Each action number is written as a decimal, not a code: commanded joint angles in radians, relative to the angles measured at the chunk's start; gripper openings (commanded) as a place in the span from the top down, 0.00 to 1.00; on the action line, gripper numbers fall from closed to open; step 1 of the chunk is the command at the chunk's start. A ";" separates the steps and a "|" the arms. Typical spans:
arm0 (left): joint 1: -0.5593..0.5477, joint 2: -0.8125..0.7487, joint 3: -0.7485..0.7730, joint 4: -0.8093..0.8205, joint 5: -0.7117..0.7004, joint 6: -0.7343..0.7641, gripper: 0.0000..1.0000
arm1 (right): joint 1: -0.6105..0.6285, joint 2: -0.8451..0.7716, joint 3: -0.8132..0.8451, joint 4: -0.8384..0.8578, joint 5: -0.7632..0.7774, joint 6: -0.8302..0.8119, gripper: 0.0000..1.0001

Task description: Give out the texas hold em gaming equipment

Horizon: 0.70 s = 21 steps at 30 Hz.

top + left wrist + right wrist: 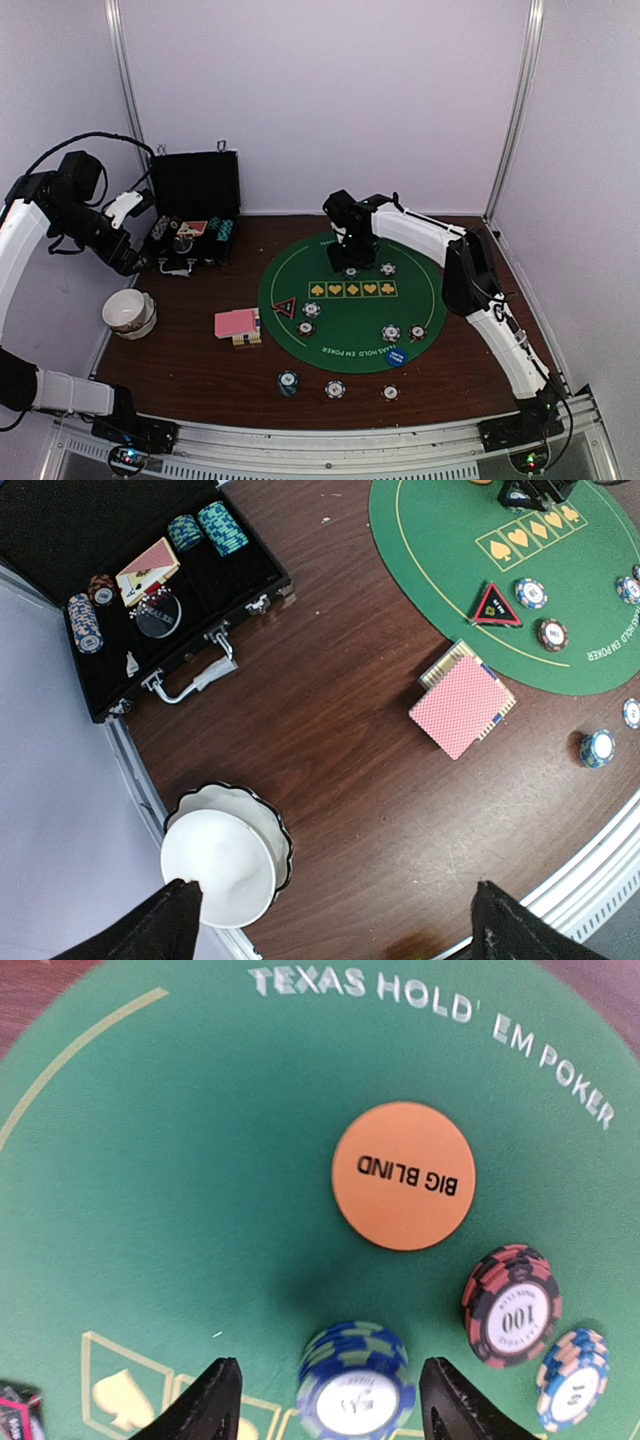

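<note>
Right gripper (330, 1363) hung over far side of green mat (150, 1160), jaws half-spread and clear of the blue-striped chip stack (355, 1380) standing between them near the orange disc (403, 1175); left gripper (335, 890), wide and empty, sat far off above white bowl (225, 860).

- One green mat (350, 320).
- Outside the black case (192, 185) I count nine chip piles (391, 333) from above: six on the mat and three on the bare counter (200, 370). My right wrist camera shows three at the far edge where only two show from above, so perhaps ten.
- One orange disc (403, 1175) and one blue disc (398, 357).
- One triangle marker (284, 307).
- One loose pile of pink-backed cards (238, 325), plus one card pack (148, 572) in the case.
- Four chip rows (222, 527) in the case: two teal, one blue-white, one brown.
- What look like two white bowls (225, 865), nested.
</note>
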 commanded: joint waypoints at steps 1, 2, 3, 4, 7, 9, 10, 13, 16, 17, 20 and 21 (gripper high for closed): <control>-0.001 -0.009 0.011 0.002 -0.006 0.011 0.03 | 0.060 -0.178 -0.033 0.001 0.033 -0.017 0.36; -0.001 -0.008 0.012 0.002 -0.008 0.011 0.02 | 0.076 -0.206 -0.056 -0.003 0.043 -0.019 0.36; -0.001 -0.007 0.013 0.001 -0.008 0.010 0.02 | 0.097 -0.234 -0.082 -0.005 0.050 -0.022 0.35; -0.001 -0.009 0.014 -0.001 -0.008 0.010 0.02 | 0.128 -0.268 -0.118 -0.002 0.051 -0.026 0.34; 0.000 -0.017 0.010 -0.002 -0.006 0.010 0.02 | 0.219 -0.378 -0.262 0.035 0.055 -0.042 0.26; -0.001 -0.021 0.007 0.000 -0.007 0.010 0.02 | 0.290 -0.436 -0.352 0.053 0.038 -0.047 0.22; -0.001 -0.021 0.005 -0.001 -0.009 0.011 0.02 | 0.324 -0.457 -0.389 0.057 0.022 -0.047 0.21; -0.001 -0.024 0.005 -0.002 -0.009 0.011 0.03 | 0.432 -0.496 -0.476 0.057 -0.023 -0.051 0.17; 0.000 -0.028 0.004 -0.003 -0.009 0.011 0.02 | 0.524 -0.506 -0.530 0.033 -0.041 -0.075 0.15; -0.001 -0.030 0.003 -0.003 -0.009 0.011 0.03 | 0.548 -0.506 -0.541 0.025 -0.041 -0.083 0.15; -0.001 -0.035 -0.004 -0.004 -0.010 0.013 0.02 | 0.595 -0.496 -0.573 0.012 -0.083 -0.106 0.16; -0.001 -0.035 -0.005 -0.004 -0.010 0.013 0.03 | 0.602 -0.489 -0.578 0.007 -0.101 -0.111 0.16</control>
